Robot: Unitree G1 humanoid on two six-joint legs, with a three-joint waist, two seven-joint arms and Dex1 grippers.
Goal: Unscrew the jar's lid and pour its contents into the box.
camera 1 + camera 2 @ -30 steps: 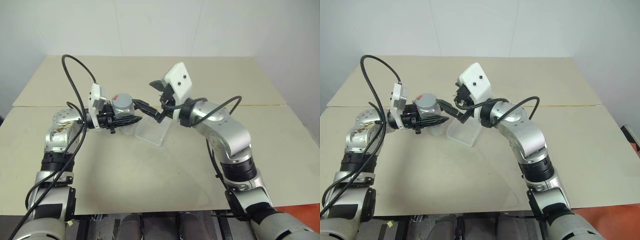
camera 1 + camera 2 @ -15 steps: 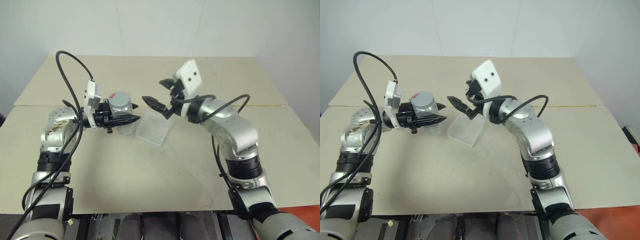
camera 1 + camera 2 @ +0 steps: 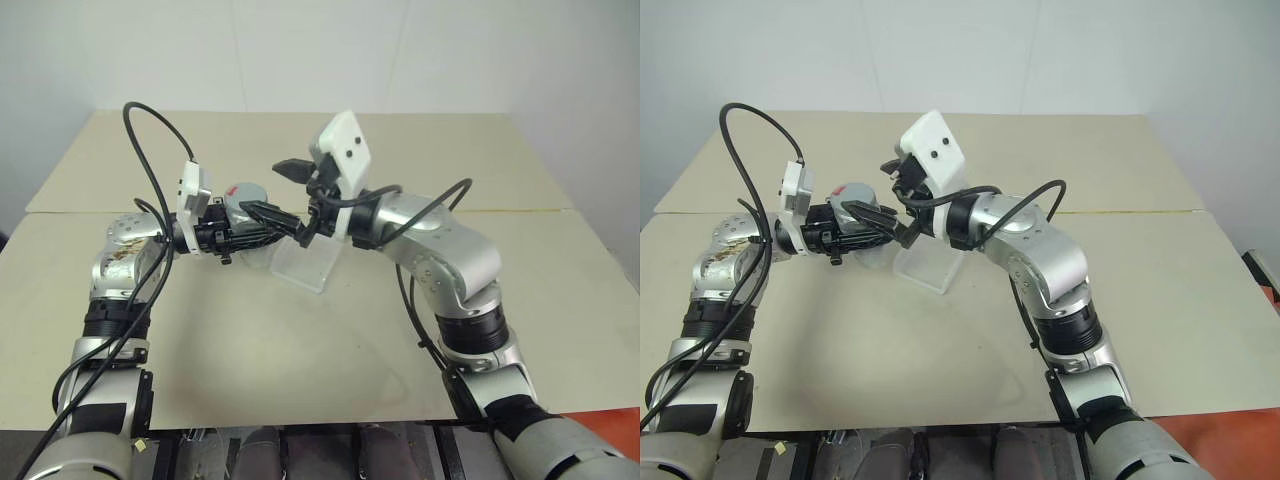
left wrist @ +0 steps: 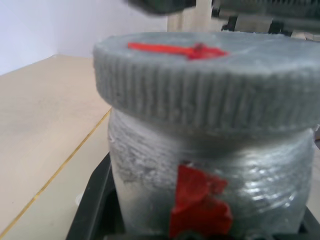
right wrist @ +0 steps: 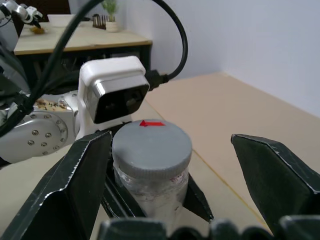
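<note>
Clear plastic forms the one box, sitting near the middle of the beige desk with nothing visible inside it. One silvery jar with a red label is clamped upright in the closed left gripper, lifted above the desk just beside the box. Its one grey ribbed lid, marked red on top, is on. The right gripper stands wide open, fingers either side of the lid, holding nothing.
</note>
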